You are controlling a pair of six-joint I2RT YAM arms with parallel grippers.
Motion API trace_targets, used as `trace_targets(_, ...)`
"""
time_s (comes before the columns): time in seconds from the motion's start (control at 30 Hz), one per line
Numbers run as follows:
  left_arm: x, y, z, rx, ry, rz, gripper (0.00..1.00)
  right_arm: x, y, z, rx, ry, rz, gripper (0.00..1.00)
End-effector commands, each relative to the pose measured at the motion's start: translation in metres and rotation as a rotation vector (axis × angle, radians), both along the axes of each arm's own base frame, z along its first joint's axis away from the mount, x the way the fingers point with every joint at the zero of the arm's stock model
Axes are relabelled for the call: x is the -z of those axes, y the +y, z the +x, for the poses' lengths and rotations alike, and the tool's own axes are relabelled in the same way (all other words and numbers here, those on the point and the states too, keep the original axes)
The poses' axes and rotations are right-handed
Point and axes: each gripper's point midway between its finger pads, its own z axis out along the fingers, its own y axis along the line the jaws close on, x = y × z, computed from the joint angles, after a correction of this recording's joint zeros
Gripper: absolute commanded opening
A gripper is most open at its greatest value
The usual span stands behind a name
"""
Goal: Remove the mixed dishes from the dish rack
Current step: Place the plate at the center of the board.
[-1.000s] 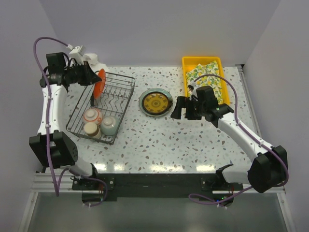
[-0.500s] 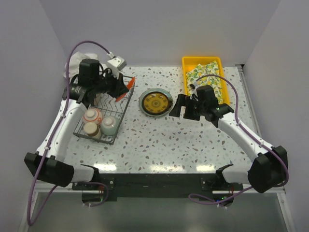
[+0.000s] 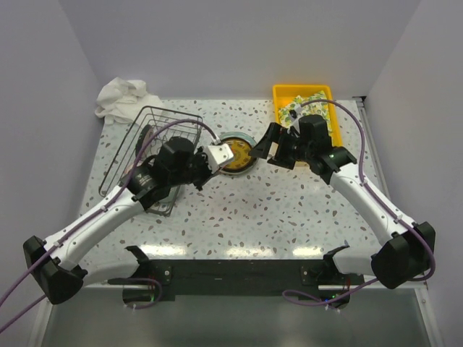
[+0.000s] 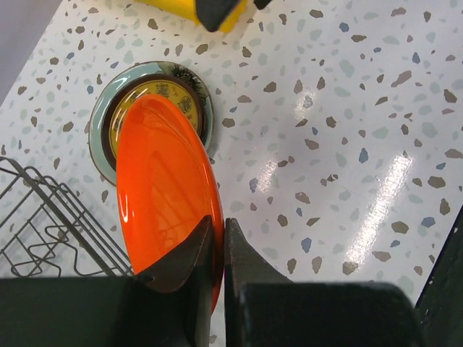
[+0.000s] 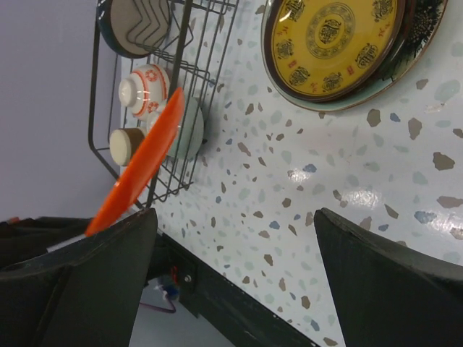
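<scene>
The orange plate (image 4: pixel 163 188) is held by the left gripper (image 4: pixel 217 225). The jaws are clamped on the plate's near rim, and only the rim is pinched. From the jaws, the plate reaches away toward two plates stacked on the table (image 4: pixel 347 108). The top one has a yellow middle (image 4: pixel 155 90), and under it a pale green plate (image 4: pixel 100 116) is seen. The orange plate is tilted up on its edge and is not flat. Its far edge hangs over the stack, but whether it touches cannot be told.

The left arm is the nearer one, since the plate is already in its grip. It is judged that the plate must be tipped flat and lowered onto the stack. A slip could happen, because the plate is smooth and shiny.

The right gripper (image 5: pixel 235 217) is kept on the other side of the stack. Its jaws are wide apart and nothing is held.

In the dish rack (image 3: pixel 153 130) a red and white bowl (image 5: pixel 145 90), a brown cup (image 5: pixel 124 144), a pale cup (image 5: pixel 194 129) and a zigzag plate (image 5: pixel 134 22) are left.
</scene>
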Motion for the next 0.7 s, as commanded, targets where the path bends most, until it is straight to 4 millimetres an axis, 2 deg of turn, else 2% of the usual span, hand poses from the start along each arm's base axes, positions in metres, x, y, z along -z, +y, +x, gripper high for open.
trace_targets(0.0,-0.026,-0.019,0.014,-0.035,-0.205,0.003,0.00,-0.035,0.013,0.004,-0.012,-0.040,0.109,0.91)
trace_targets(0.07,-0.023,-0.027,0.016,-0.039,-0.240,0.034,0.00,-0.038,0.016,0.004,-0.018,-0.037,0.124,0.89)
trace_targets(0.2,-0.018,-0.050,0.008,0.010,-0.282,0.078,0.00,-0.032,0.019,0.004,-0.031,-0.007,0.126,0.86)
trace_targets(0.37,-0.006,-0.070,0.009,0.031,-0.314,0.148,0.00,-0.025,0.023,0.004,-0.044,0.022,0.133,0.80)
trace_targets(0.67,0.004,-0.083,0.008,0.050,-0.338,0.192,0.00,0.016,0.021,-0.001,-0.074,0.129,0.049,0.54)
